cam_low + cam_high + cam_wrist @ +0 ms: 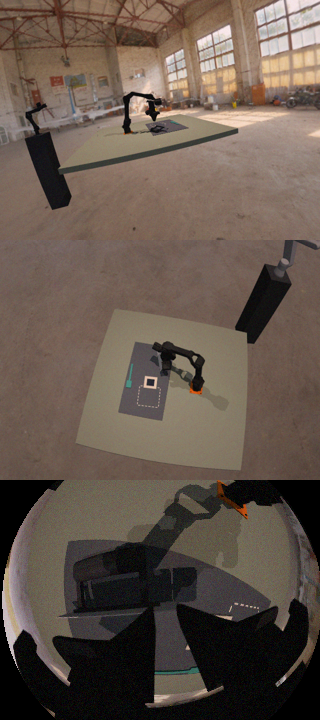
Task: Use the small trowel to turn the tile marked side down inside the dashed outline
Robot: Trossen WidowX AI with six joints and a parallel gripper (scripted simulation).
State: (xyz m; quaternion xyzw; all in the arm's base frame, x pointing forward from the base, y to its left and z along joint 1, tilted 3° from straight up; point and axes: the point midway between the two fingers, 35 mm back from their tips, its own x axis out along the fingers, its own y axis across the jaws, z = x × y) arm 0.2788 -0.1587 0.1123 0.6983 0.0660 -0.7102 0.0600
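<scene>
The teal trowel (130, 376) (174, 122) lies flat on the left part of the dark grey mat (129, 405), with its blade toward the front. The square tile (150, 382) lies on the mat with its dark marked side up, just behind the dashed outline (137, 396), touching the outline's back line. My gripper (164, 369) (153, 118) (164, 610) points down above the mat's right edge, behind and to the right of the tile. Its fingers stand a little apart with nothing between them. A teal strip of the trowel (194, 671) shows low in the wrist view.
The mat lies on a pale green table (180, 433) (144, 147). The arm's orange base (195, 391) stands right of the mat. A tall black pillar (263, 304) (47, 167) carrying a grey arm stands off the table's far right corner.
</scene>
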